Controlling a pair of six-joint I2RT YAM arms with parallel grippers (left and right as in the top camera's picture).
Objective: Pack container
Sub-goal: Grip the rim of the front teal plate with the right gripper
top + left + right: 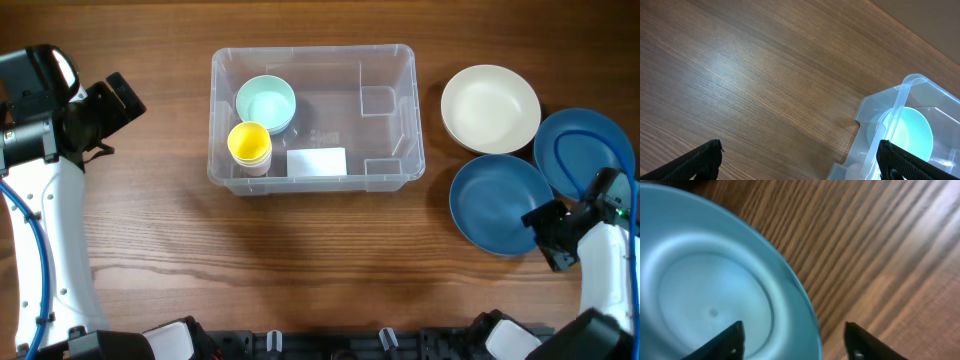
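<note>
The clear plastic container stands at the table's middle back, with a white label on its base. Inside at its left end are a pale teal bowl and a yellow cup. My left gripper is open and empty, left of the container; the left wrist view shows the container's corner and the teal bowl. My right gripper is open, its fingers straddling the rim of a blue plate, which also shows in the right wrist view.
A cream bowl sits right of the container. A second blue plate lies at the far right, partly under my right arm. Bare wood tabletop runs in front of the container.
</note>
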